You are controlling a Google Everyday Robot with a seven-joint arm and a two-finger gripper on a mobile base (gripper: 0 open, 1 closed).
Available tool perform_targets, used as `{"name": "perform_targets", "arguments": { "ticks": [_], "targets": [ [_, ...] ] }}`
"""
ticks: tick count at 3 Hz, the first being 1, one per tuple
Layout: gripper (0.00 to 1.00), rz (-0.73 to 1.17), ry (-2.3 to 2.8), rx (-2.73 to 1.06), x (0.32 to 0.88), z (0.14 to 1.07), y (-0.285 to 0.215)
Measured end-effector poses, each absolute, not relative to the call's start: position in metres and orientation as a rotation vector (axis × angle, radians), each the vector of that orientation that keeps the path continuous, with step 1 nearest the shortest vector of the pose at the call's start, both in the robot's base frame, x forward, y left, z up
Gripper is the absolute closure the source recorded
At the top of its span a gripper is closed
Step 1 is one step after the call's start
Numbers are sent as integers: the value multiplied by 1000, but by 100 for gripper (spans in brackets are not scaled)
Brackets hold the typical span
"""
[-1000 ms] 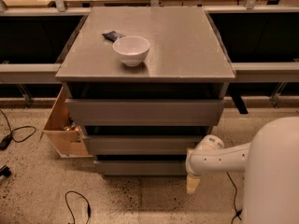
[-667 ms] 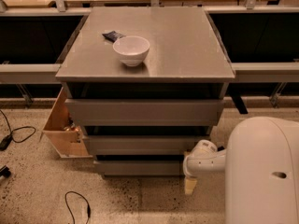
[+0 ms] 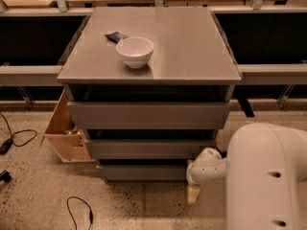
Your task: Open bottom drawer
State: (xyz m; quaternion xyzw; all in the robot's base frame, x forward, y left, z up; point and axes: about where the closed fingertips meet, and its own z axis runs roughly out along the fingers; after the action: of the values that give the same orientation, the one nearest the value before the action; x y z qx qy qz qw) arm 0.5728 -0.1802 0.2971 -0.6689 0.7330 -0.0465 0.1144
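watching from beside the robot, i'd say the pull should start with the pincer (image 3: 194, 192) catching the top lip or right corner of the handle-less bottom drawer (image 3: 144, 172) squarely, then drawing straight back, low and level, so it doesn't slip off. the bulky white arm (image 3: 266, 176) fills the near right, its forearm bent leftward and its wrist low. that puts the pincer just above the floor at the drawer's right end, close beside the front. whether it is released or clenched i cannot tell. the drawer, lowest of three grey fronts, looks shut or barely out. a wooden box (image 3: 62, 128) sits left of the cabinet. farther back, on the surface (image 3: 192, 51), rests a white bowl (image 3: 135, 51).
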Motion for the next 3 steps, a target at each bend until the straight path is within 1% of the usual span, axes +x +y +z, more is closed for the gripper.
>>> {"name": "perform_targets", "arguments": {
  "ticks": [1,2,3],
  "targets": [
    [0,-59,2139,-1957,573,239,-173],
    [0,-44,2104,-1962,588,202,-163],
    [0,-107,2050,-1988,627,183,-155]
  ]
}}
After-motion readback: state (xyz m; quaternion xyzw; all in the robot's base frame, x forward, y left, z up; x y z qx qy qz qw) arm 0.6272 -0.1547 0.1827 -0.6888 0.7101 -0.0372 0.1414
